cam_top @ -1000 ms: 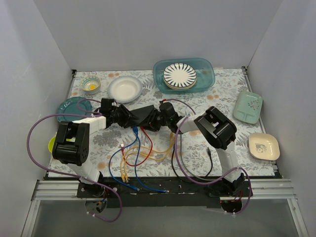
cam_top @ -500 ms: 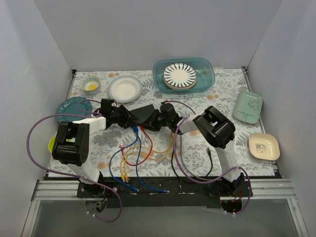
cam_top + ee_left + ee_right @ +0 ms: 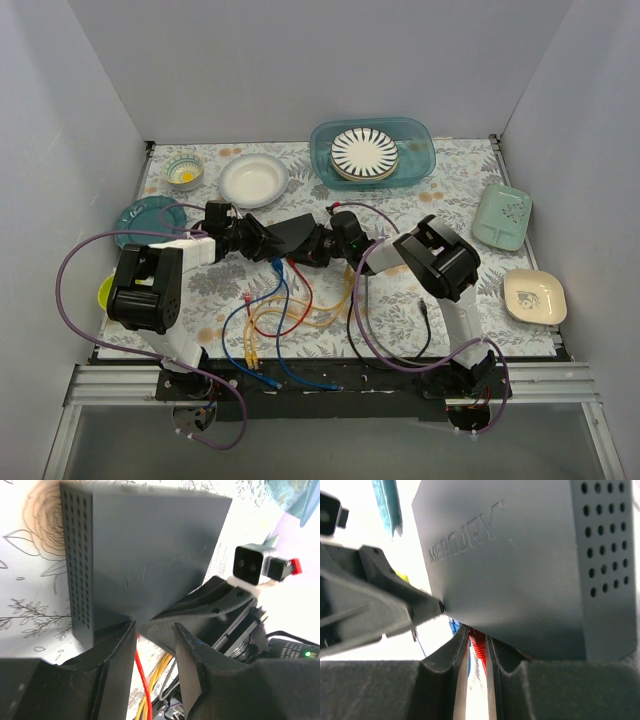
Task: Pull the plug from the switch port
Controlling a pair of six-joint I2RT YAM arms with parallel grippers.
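The switch (image 3: 290, 232) is a flat matte black box resting on the mat between my two grippers. It fills the left wrist view (image 3: 150, 545) and the right wrist view (image 3: 520, 565). My left gripper (image 3: 254, 236) is part open at the switch's left end, its fingers (image 3: 115, 650) at the box's near corner. My right gripper (image 3: 318, 248) is shut on a red plug (image 3: 478, 649) at the switch's socket edge, pinched between narrow jaws (image 3: 477, 642). The red cable (image 3: 300, 290) runs along the mat. A blue plug (image 3: 454, 626) sits beside the red one.
Blue (image 3: 278, 310), yellow (image 3: 320, 312) and black (image 3: 425, 325) cables lie on the mat in front. A teal bin with a striped plate (image 3: 372, 150), a white bowl (image 3: 253, 178), a small bowl (image 3: 184, 170), a green tray (image 3: 502, 215) and a cream dish (image 3: 533, 295) ring the mat.
The switch and both grippers have shifted only slightly. My right gripper has closed; my left looks unchanged.
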